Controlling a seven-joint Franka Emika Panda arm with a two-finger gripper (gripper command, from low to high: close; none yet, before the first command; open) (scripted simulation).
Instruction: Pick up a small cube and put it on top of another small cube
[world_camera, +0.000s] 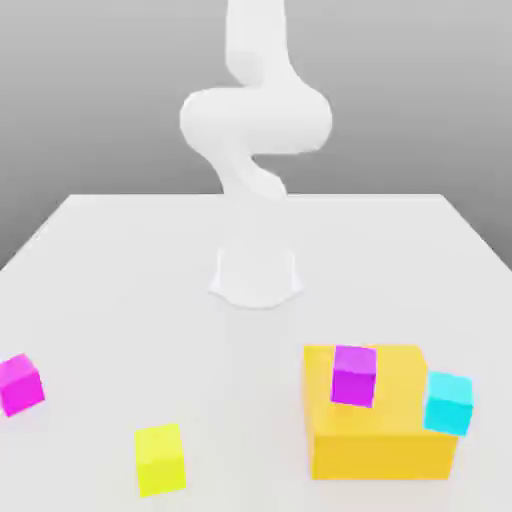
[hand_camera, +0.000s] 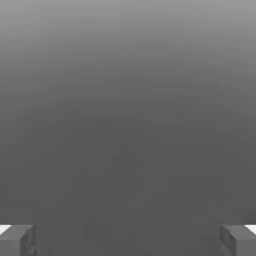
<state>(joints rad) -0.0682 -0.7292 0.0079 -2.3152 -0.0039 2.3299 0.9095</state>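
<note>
In the exterior view, a bright magenta cube (world_camera: 20, 385) is lying at the left edge of the white counter (world_camera: 190, 350), partly cut off, with a yellow cube (world_camera: 160, 461) nearer the centre. Purple (world_camera: 354, 376) and cyan cubes (world_camera: 448, 404) are crowding a large orange block (world_camera: 375, 410). In the hand view, the pincer (hand_camera: 128, 241) is standing spread, its fingers cropped.

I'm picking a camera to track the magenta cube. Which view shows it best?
The exterior view: the magenta cube sits at its left edge, nearly whole. In the hand view I can't make out any cube.
</note>
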